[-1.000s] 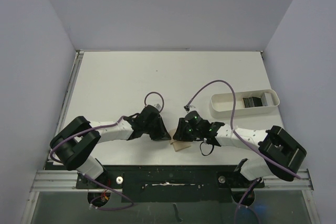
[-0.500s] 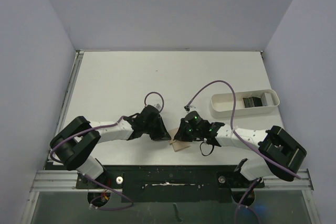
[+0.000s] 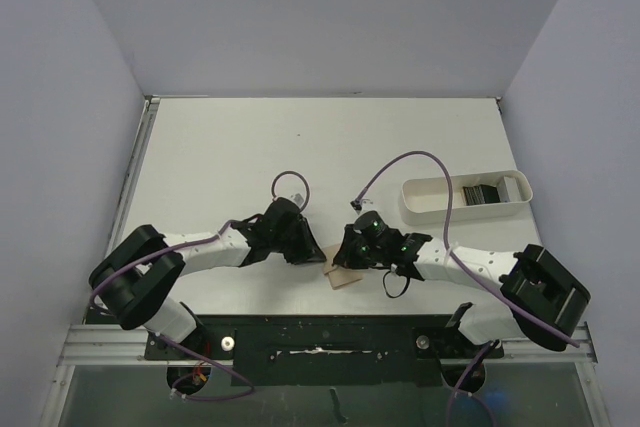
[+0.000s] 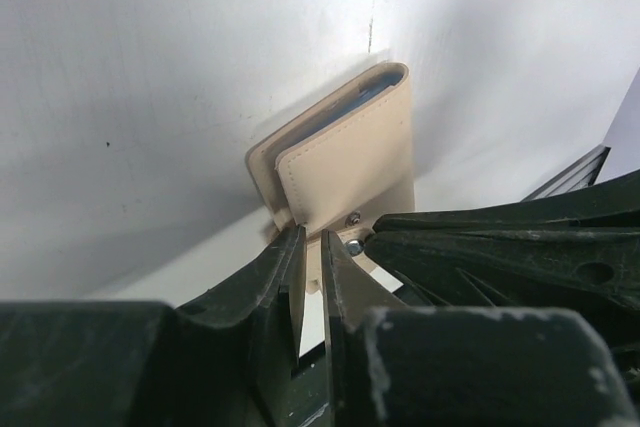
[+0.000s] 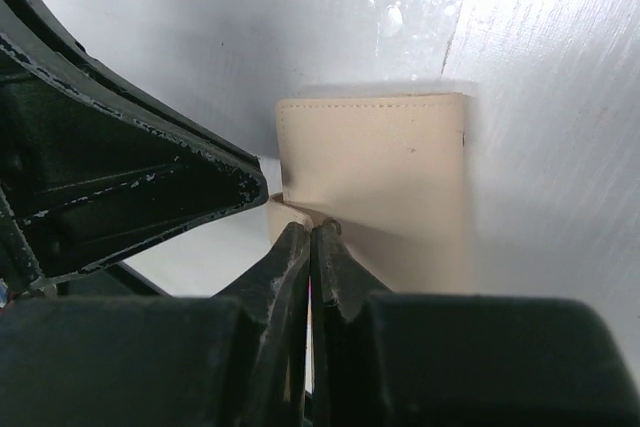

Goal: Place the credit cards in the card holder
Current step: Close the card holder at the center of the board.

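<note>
The card holder (image 3: 347, 279), a tan folded wallet, lies near the table's front edge between my two grippers. In the left wrist view it (image 4: 345, 157) is folded, with light blue lining at its far edge and a snap stud (image 4: 352, 218) at its near edge. My left gripper (image 4: 311, 242) is nearly shut on its lower flap, and shows in the top view (image 3: 312, 255). My right gripper (image 5: 311, 231) is shut on the near edge of the wallet (image 5: 375, 162), and shows in the top view (image 3: 346, 257). The dark credit cards (image 3: 480, 192) lie in a white tray.
The white oblong tray (image 3: 418, 199) stands beyond the right arm. A purple cable (image 3: 400, 162) arcs above the right wrist. The table's front edge and metal rail (image 3: 320, 332) run just in front of the wallet.
Both arms shifted slightly, the left elbow moving down and left. The wallet stays in the same place between the two grippers.
</note>
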